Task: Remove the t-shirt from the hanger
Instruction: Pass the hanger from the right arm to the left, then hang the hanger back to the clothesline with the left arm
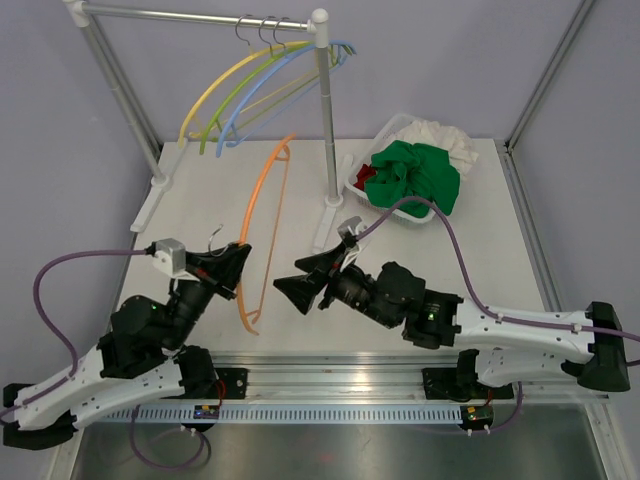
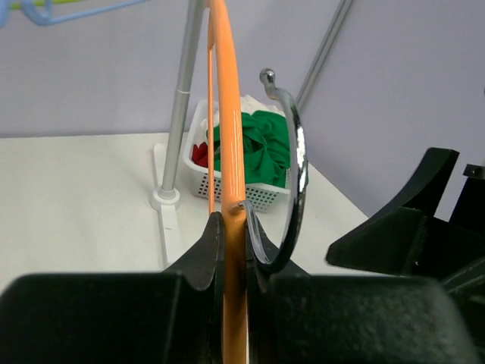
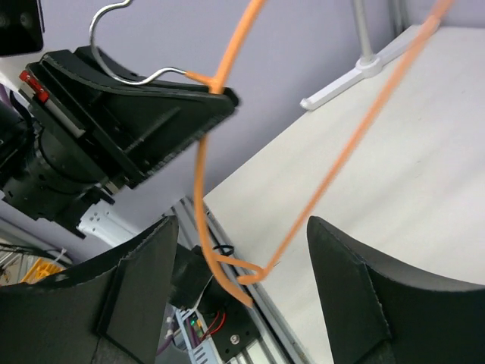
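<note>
– Where do we hold it?

– Our left gripper (image 1: 238, 258) is clamped on the thin orange plastic hanger (image 2: 227, 136) just below its metal hook (image 2: 292, 152). The hanger is bare, its long axis running away from us toward the rail (image 1: 200, 15).

– And the shirt?

– The crumpled green t-shirt (image 1: 415, 175) lies in the white slatted basket (image 1: 392, 124), far right (our right arm is nearer). Our right gripper (image 1: 290, 277) stands apart from the hanger's near corner, with bare table (image 1: 200, 200) to retreat over.
</note>
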`<control>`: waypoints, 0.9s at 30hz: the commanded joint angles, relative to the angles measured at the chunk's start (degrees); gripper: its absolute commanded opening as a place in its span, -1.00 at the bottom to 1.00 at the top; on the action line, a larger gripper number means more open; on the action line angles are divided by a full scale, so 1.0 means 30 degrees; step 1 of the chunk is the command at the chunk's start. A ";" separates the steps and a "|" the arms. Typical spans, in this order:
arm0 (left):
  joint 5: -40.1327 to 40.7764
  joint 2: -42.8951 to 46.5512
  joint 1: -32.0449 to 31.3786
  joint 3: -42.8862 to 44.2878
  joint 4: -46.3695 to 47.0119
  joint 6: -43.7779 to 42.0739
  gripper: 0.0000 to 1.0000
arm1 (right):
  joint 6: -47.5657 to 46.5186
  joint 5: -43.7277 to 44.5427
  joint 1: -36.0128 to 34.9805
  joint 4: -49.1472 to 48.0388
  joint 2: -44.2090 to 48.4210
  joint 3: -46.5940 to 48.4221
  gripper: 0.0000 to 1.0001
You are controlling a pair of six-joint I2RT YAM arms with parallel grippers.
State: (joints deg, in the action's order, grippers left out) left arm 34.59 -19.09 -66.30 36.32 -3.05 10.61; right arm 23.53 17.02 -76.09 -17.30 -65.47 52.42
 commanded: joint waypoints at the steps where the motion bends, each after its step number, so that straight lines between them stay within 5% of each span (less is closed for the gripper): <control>1: 0.2235 0.1703 0.0011 0.1953 -0.1645 0.1353 -1.00 | -0.1189 0.2229 -0.0153 -0.0710 0.1986 -0.0657 0.53; 8: 0.3707 0.2000 -0.0399 0.6108 -0.6185 0.2788 -1.00 | -0.2510 0.5019 -0.0153 0.0082 0.6204 -0.3026 0.58; 15: 0.2326 0.1094 -0.0399 0.9565 -0.6275 0.2324 -1.00 | -0.3010 0.6486 -0.0153 0.1282 1.0128 -0.4495 0.63; 22: 0.9085 -0.4559 -0.0399 1.7062 -1.2718 0.1296 -1.00 | -0.3008 0.6662 -0.0153 0.1635 1.1921 -0.5462 0.67; 27: 1.2604 -0.6437 -0.0399 1.8979 -1.4541 0.0508 -1.00 | -0.2951 0.6428 -0.0153 0.1840 1.2360 -0.5521 0.66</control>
State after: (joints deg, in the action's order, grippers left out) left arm 61.41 -35.51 -67.31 90.78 -41.21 14.68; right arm 15.53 35.09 -76.14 -12.05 -29.28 35.92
